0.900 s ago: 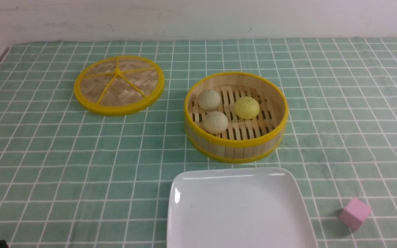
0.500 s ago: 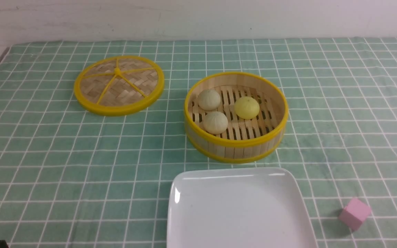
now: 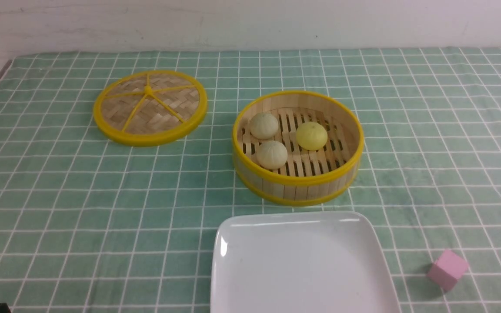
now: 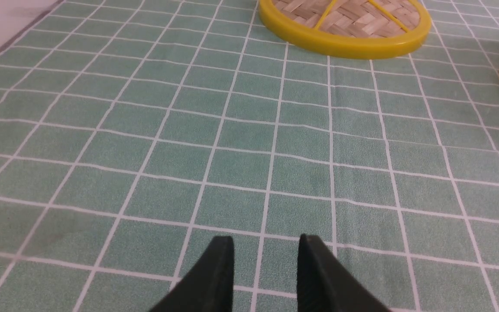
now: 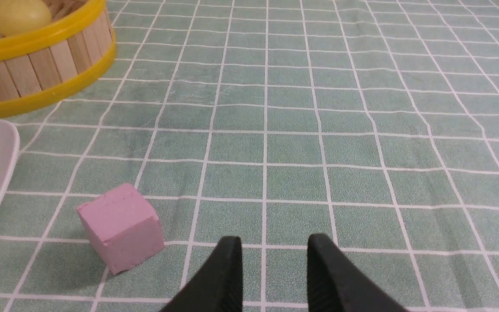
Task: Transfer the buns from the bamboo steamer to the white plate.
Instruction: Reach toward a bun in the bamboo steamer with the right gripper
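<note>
All three buns sit in the steamer just behind the empty plate, none moved yet, while the left gripper and right gripper hang part-open holding nothing, so one, perhaps the right, must reach in.

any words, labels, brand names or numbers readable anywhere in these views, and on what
None: no view shows any readable text.
The bamboo steamer, woven lid, buns, white plate, pink cube and checked green tablecloth carry no writing, label, number or sign.
</note>
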Robot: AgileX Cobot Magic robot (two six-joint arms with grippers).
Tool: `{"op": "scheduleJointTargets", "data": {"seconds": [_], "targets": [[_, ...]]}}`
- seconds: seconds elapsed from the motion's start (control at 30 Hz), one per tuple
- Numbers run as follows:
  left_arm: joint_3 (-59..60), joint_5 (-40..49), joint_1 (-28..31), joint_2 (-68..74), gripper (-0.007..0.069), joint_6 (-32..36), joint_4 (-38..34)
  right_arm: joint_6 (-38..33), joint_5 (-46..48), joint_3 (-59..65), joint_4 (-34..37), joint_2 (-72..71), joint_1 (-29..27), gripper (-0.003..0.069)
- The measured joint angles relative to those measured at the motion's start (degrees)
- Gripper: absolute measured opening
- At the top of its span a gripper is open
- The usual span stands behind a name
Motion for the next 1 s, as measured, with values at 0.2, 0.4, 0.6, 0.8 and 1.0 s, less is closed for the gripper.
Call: {"op": "scheduleJointTargets", "data": {"seconds": [0.2, 0.4, 0.6, 0.8, 1.0], "targets": [[0.0, 0.0, 0.0, 0.0, 0.024, 0.0, 0.0, 0.0, 0.0, 0.0, 0.0, 0.0, 0.0, 0.0239], [0.0, 0.0, 0.0, 0.0, 0.024, 0.0, 0.0, 0.0, 0.0, 0.0, 0.0, 0.0, 0.0, 0.0239], [0.0, 0.0, 0.0, 0.0, 0.024, 0.0, 0.0, 0.0, 0.0, 0.0, 0.0, 0.0, 0.0, 0.0239], [0.0, 0.0, 0.0, 0.0, 0.024, -0.4, -0.9, 0.0, 0.0, 0.0, 0.0, 0.0, 0.0, 0.0239], [0.1, -1.1, 0.0, 0.0, 0.024, -14.6, -20.8, 6.8, -1.7, 0.3, 7.1, 0.0, 0.0, 0.0239]]}}
